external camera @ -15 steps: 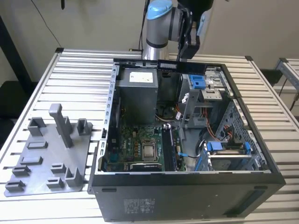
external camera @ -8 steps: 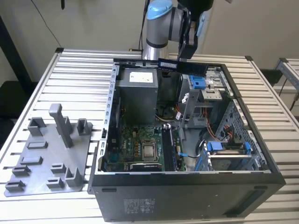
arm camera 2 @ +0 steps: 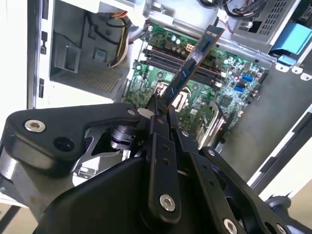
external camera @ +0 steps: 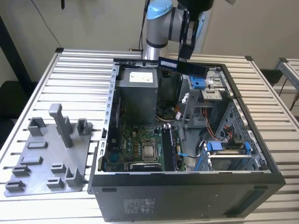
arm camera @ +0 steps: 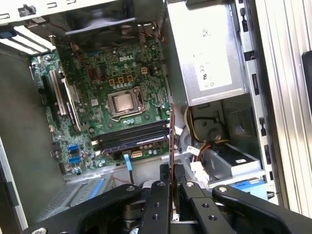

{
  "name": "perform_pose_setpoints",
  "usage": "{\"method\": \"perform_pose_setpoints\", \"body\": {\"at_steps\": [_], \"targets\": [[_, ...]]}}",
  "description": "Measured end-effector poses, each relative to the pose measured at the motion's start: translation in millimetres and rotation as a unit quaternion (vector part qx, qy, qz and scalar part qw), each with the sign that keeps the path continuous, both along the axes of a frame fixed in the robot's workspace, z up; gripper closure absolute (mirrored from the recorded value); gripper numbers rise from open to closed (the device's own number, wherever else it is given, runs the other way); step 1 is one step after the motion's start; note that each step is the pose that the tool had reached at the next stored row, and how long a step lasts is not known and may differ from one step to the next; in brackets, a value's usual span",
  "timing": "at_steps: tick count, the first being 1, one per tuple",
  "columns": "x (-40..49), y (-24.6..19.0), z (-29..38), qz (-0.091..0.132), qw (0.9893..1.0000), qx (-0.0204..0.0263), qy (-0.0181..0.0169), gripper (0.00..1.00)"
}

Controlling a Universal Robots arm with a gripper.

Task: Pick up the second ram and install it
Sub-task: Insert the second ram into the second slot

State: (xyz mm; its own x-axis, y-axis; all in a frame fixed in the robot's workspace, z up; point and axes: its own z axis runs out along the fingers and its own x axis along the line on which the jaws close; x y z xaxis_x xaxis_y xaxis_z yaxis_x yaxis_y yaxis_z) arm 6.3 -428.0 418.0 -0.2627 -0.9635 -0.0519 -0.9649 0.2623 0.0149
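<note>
Gripper [external camera: 184, 51] is up over the far rim of the open computer case [external camera: 187, 191], fingers [arm camera 2: 158, 141] pinched tight near the middle of the second ram [external camera: 182, 66]. The stick is in the air, lying level, near the power supply [external camera: 138, 91]. In both wrist views it juts out above the green motherboard [arm camera: 97, 92], well clear of the board.

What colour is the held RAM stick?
Dark blue; the long, thin RAM stick shows best in the second wrist view.
</note>
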Motion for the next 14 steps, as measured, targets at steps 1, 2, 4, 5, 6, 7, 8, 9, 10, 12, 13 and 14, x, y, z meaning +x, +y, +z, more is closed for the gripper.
{"method": "perform_pose_setpoints", "body": {"at_steps": [1,2,4,5,6,7,8,9,10,12,13,14], "targets": [[0.0,0.0,0.0,-0.007,1.0,0.0,0.0,0.86],[0.0,0.0,0.0,-0.013,0.9999,0.0,0.0,0.86],[0.0,0.0,-0.1,-0.027,0.9996,-0.0001,0.0,0.86],[0.0,0.0,-0.2,-0.033,0.9994,-0.0001,0.0,0.86],[0.0,0.0,-0.3,-0.04,0.9992,0.0,0.0,0.86],[0.0,0.0,-0.5,-0.047,0.9989,-0.0001,0.0,0.86],[0.0,0.0,-0.6,-0.054,0.9985,-0.0001,0.0,0.86],[0.0,0.0,-0.8,-0.061,0.9981,-0.0001,0.0,0.86],[0.0,0.0,-0.9,-0.068,0.9977,-0.0001,0.0,0.86],[0.0,0.0,-1.2,-0.081,0.9967,-0.0002,0.0,0.86],[0.0,0.0,-1.5,-0.088,0.9962,-0.0001,0.0,0.86],[0.0,0.0,-1.6,-0.094,0.9956,0.0,0.0,0.86]]}}
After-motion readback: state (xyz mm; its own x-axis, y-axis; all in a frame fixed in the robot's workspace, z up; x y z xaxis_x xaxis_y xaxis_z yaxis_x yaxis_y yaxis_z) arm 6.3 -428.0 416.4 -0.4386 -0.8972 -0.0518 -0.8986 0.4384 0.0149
